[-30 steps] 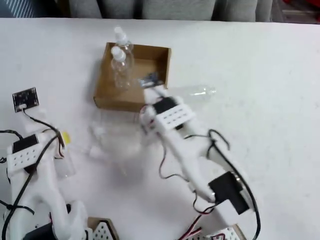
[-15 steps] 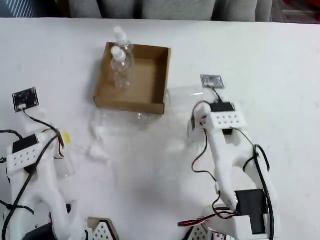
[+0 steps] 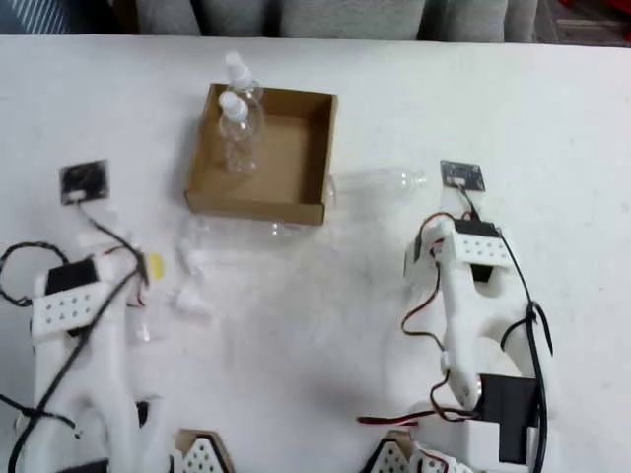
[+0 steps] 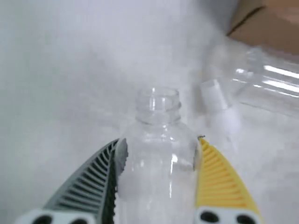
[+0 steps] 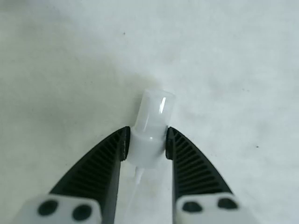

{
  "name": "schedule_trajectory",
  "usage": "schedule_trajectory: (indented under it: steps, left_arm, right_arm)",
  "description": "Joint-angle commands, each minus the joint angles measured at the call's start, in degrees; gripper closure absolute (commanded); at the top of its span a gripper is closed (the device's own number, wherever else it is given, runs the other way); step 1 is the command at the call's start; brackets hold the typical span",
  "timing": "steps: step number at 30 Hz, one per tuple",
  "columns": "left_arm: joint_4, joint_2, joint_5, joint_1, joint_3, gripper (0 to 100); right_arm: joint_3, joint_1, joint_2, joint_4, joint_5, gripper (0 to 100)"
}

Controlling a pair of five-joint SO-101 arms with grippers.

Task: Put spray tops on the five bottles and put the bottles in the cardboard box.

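Uncapped clear bottle (image 4: 159,163) clasped at its shoulder between the grey and yellow fingers of the left gripper (image 4: 160,142), over the white table (image 3: 552,118) in front of the cardboard box (image 3: 326,148). The right gripper (image 5: 145,136) is clenched on a spray top (image 5: 152,116). Two capped bottles (image 3: 240,133) stand inside the box. A second open bottle (image 3: 380,182) lies just beside the box, a third bottle (image 4: 268,84) along its near wall, with a loose spray top (image 4: 217,100) next to it.

place: likely robotics lab or workshop | evidence: white table (image 3: 562,108); loose-wired arms (image 3: 461,305); grey seat backs (image 3: 325,18) behind
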Motion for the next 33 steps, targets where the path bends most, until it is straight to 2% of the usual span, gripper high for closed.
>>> schedule_trajectory:
  steps: [1,5,7,10,13,16,22,27,30,33]
  left_arm:
    - [7.1,-10.9,0.2,18.9,-3.9,98]
    - [8.0,-15.0,1.9,38.9,-3.8,98]
    - [7.2,-13.4,9.0,46.3,-3.7,98]
    - [1.7,-7.1,19.0,52.6,-2.5,98]
    - [-5.2,2.2,19.8,53.6,-2.8,98]
    - [-7.9,11.5,19.8,52.0,-5.0,98]
    - [-7.9,25.3,19.8,47.5,-12.6,98]
    - [-6.8,31.1,18.5,47.3,-16.0,97]
    - [-3.3,31.4,14.6,47.3,-17.9,89]
    - [-1.8,31.3,14.2,47.3,-18.5,80]
  right_arm:
    - [-0.4,2.9,-2.5,-0.9,0.7,97.8]
    - [-0.4,3.9,-2.5,-1.3,0.7,97.8]
    - [-0.2,4.0,-2.5,-1.6,0.7,97.8]
    - [0.0,4.0,-2.5,-1.7,0.7,97.8]
    - [0.1,3.7,-2.5,-1.7,0.7,97.8]
    - [0.1,3.6,-2.5,-1.7,0.7,97.8]
    - [0.1,3.6,-2.5,-1.7,0.7,97.8]
    - [0.1,3.6,-2.5,-1.7,0.8,97.8]
    - [0.1,3.6,-2.5,-1.7,0.8,97.8]
    - [0.2,3.6,-2.5,-1.7,2.2,97.8]
